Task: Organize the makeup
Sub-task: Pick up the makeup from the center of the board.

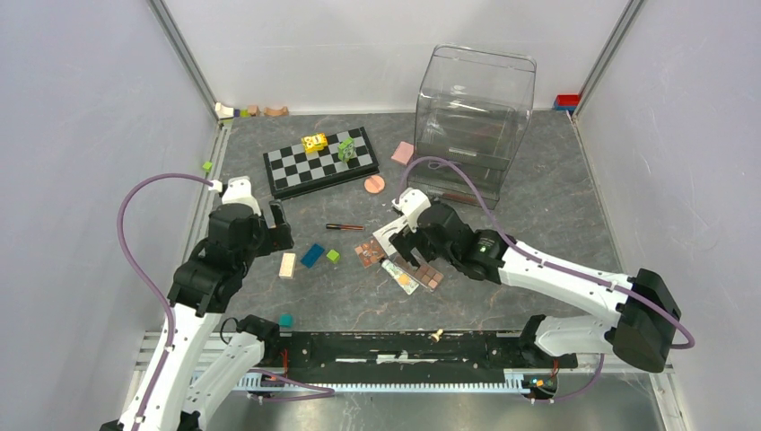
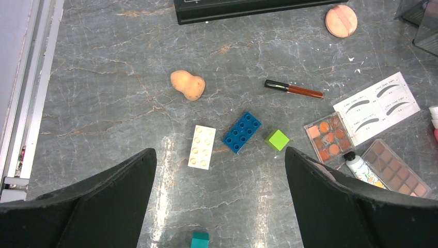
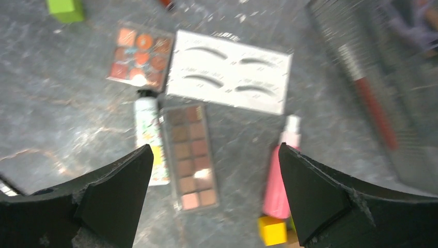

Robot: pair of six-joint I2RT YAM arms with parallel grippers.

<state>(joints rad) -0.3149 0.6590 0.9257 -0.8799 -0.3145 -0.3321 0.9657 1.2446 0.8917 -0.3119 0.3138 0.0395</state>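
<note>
My right gripper (image 1: 397, 238) is open and empty, hovering over the makeup cluster. Between its fingers in the right wrist view lie a brown-pink eyeshadow palette (image 3: 189, 155), a cream tube (image 3: 147, 132) and a pink tube (image 3: 281, 181). Beyond them lie the white lash card (image 3: 230, 77) and an orange palette (image 3: 139, 56). My left gripper (image 1: 274, 224) is open and empty above the table (image 2: 103, 103). Its view shows a peach sponge (image 2: 187, 84), a thin brown lip tube (image 2: 294, 89), a round peach puff (image 2: 341, 20), and the card (image 2: 383, 106).
A clear plastic bin (image 1: 471, 117) stands at the back right with a red brush (image 3: 374, 106) inside. A chessboard (image 1: 320, 162) with toys lies at the back. Cream (image 2: 202, 146), blue (image 2: 241, 132), green (image 2: 277, 140) and teal (image 2: 199, 240) blocks lie below the left gripper; a yellow block (image 3: 272, 230) touches the pink tube.
</note>
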